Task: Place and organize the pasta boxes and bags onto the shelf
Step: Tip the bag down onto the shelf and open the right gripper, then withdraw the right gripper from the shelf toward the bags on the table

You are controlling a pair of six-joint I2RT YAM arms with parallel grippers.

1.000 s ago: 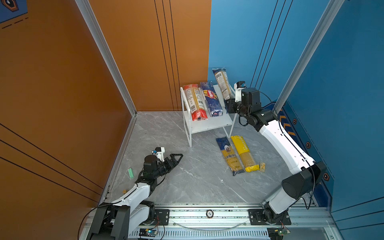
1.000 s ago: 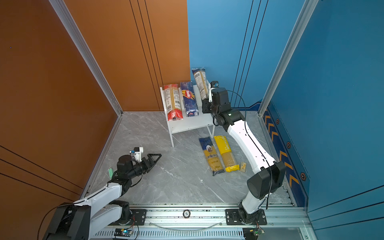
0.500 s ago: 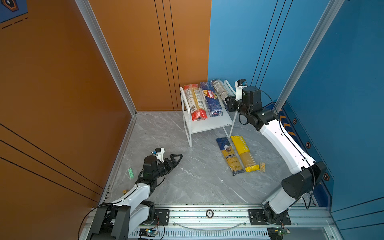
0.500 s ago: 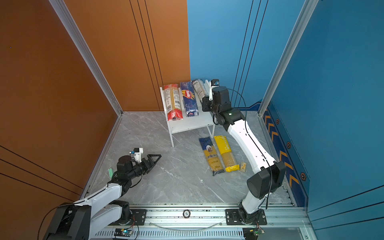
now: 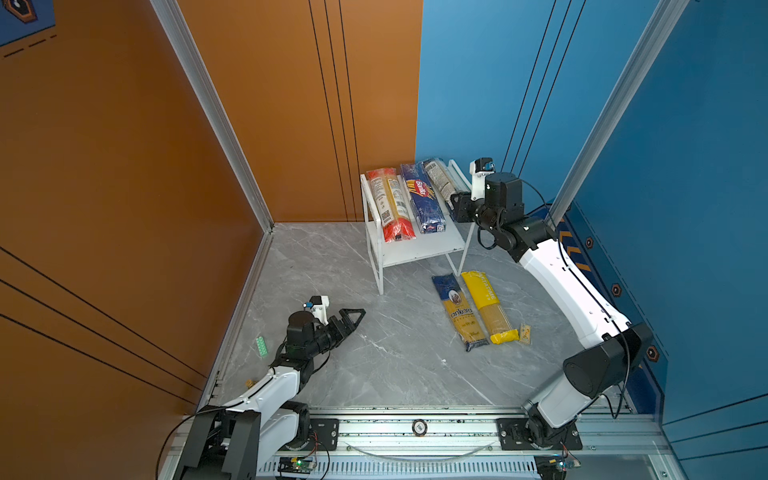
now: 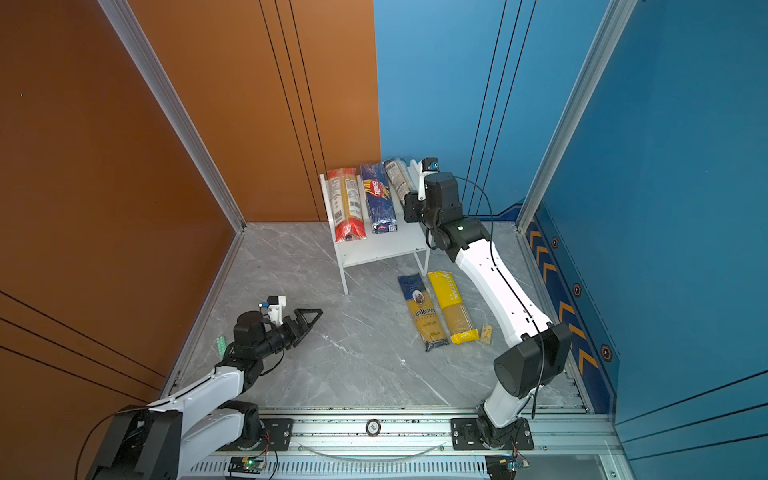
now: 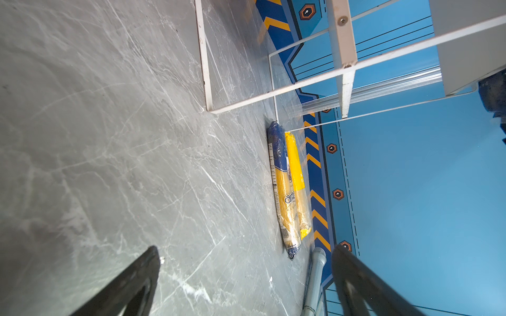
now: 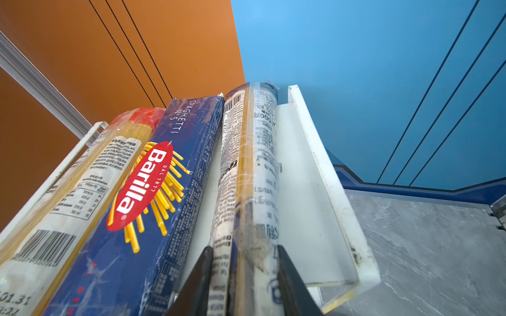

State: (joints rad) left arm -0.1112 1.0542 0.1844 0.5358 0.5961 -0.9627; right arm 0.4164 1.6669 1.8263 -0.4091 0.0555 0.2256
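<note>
Clear labelled pack lies on shelf, between right fingers

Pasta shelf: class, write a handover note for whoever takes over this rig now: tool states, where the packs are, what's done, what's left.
Left tool open, empty, low over the grey table.
Right tool shut on the clear labelled pack, lying on the shelf top beside the Barilla pack and red-ended pack.
Done: three packs up.
Left: release; shelve the portrait pack and yellow pack from the table.
</note>
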